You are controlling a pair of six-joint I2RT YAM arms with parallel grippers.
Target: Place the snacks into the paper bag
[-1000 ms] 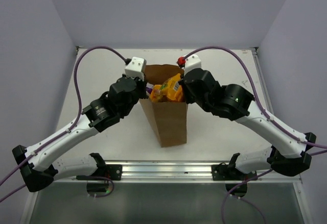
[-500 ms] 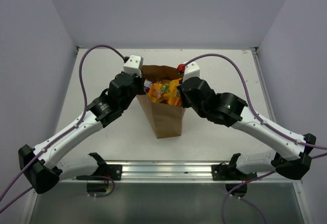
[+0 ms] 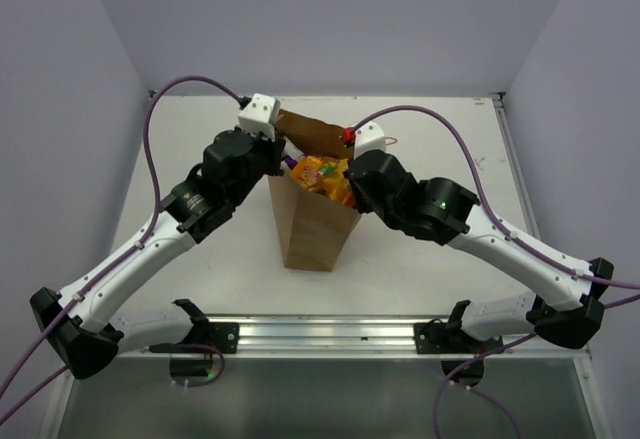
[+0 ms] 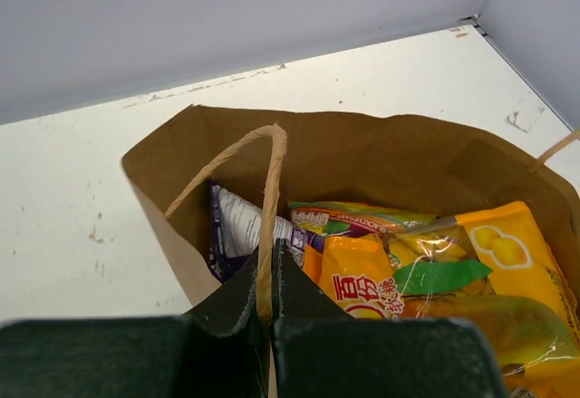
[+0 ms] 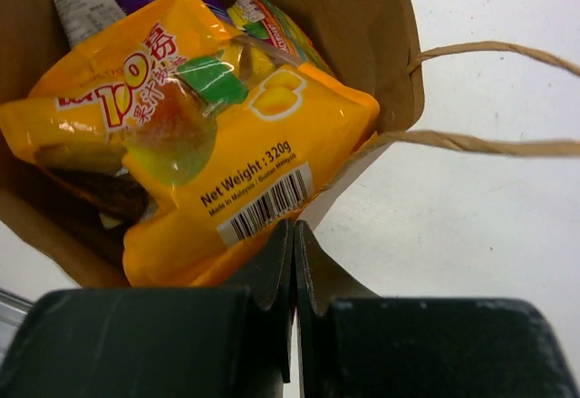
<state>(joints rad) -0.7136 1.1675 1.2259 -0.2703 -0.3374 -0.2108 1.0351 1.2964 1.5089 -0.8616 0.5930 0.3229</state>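
Observation:
The brown paper bag [image 3: 312, 229] hangs from my grippers above mid-table, leaning a little, with several snacks [image 3: 322, 175] in its open mouth. My left gripper [image 3: 282, 156] is at its left rim; in the left wrist view it [image 4: 269, 262] is shut on the bag's twine handle [image 4: 270, 167]. My right gripper [image 3: 351, 171] is at the right rim; in the right wrist view it [image 5: 294, 231] is shut on the bag's other twine handle. Inside lie an orange-yellow packet [image 5: 245, 144], a purple packet [image 4: 234, 226] and a multicoloured packet [image 4: 358, 218]. The other packets are hidden.
The bag's second twine handle [image 5: 489, 146] hangs out over the white tabletop [image 3: 430, 139] on the right. Grey walls close in the back and both sides. A metal rail [image 3: 320, 334] with the arm bases runs along the near edge.
Both arms have tilted the bag, each keeping its hold. The bag now leans right, and the snacks sit lower in it.

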